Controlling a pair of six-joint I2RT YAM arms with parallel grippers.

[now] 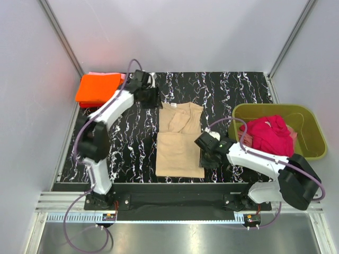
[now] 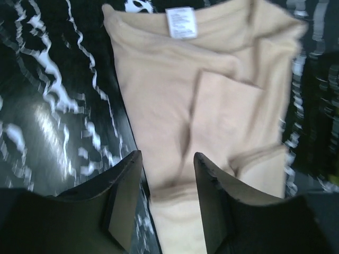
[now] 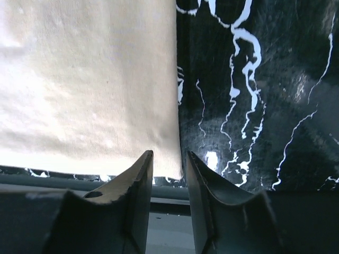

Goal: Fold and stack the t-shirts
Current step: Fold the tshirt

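A tan-beige t-shirt [image 1: 180, 140] lies partly folded in the middle of the black marbled table, neck end toward the back; its white label [image 2: 181, 23] shows in the left wrist view. My left gripper [image 1: 150, 98] hovers at its back left corner, jaws open [image 2: 167, 159] over the cloth [image 2: 175, 90] with nothing pinched. My right gripper [image 1: 207, 149] is at the shirt's near right edge, open [image 3: 169, 159], the cloth's corner [image 3: 85, 84] lying just beyond its tips. A folded orange t-shirt [image 1: 98, 89] rests on a pink one [image 1: 123, 77] at the back left. A magenta t-shirt [image 1: 267, 135] is bunched in the tub.
The olive-green tub [image 1: 275, 107] stands at the right edge of the table, next to the right arm. Grey walls close in the left, right and back sides. The table's near edge and a metal rail run just to the near side of the right gripper.
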